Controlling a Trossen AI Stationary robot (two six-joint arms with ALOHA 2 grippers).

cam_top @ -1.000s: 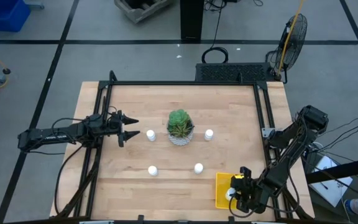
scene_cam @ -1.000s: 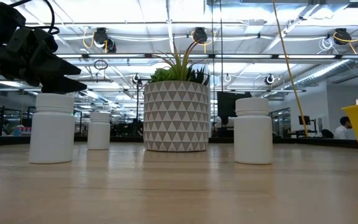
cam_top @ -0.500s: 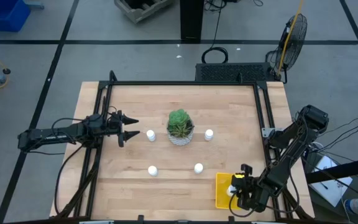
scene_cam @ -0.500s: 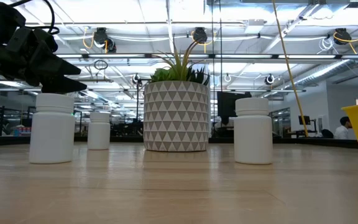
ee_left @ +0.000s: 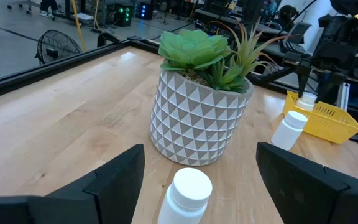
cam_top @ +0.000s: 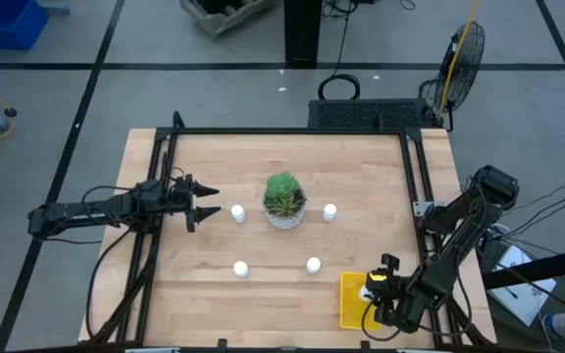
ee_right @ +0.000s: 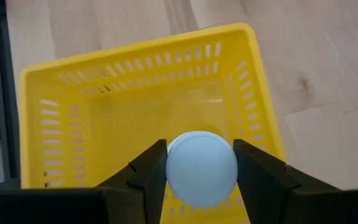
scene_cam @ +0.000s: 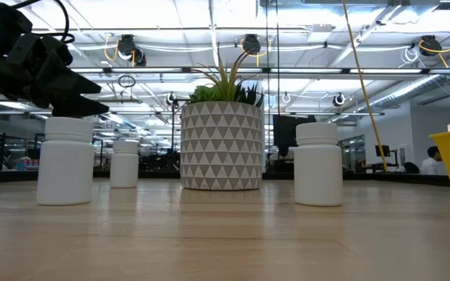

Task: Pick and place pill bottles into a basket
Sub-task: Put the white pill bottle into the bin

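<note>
The right gripper point(ee_right: 201, 177) is closed on a small white cylindrical pill bottle with a white cap point(ee_right: 201, 168), one dark finger pressed against each side, and hangs directly over the bright yellow slotted plastic basket point(ee_right: 129, 106) at the near right corner of the wooden tabletop point(cam_top: 263, 167). The step in hand looks like the drop of the first bottle. The next move calls for parting the fingers, perhaps after lowering a little, so the bottle lands inside the basket's walls rather than on its rim.

The left gripper point(cam_top: 207, 203) waits at the tabletop's left side with its fingers spread wide, holding nothing, pointed at a second white bottle point(ee_left: 185, 196) just ahead of it. Behind that bottle stands a white geometric-patterned pot with a green plant point(cam_top: 284, 201). Three more white bottles stand on the tabletop: one right of the pot point(cam_top: 330, 211) and two nearer the front edge point(cam_top: 241, 268) point(cam_top: 313, 265).
</note>
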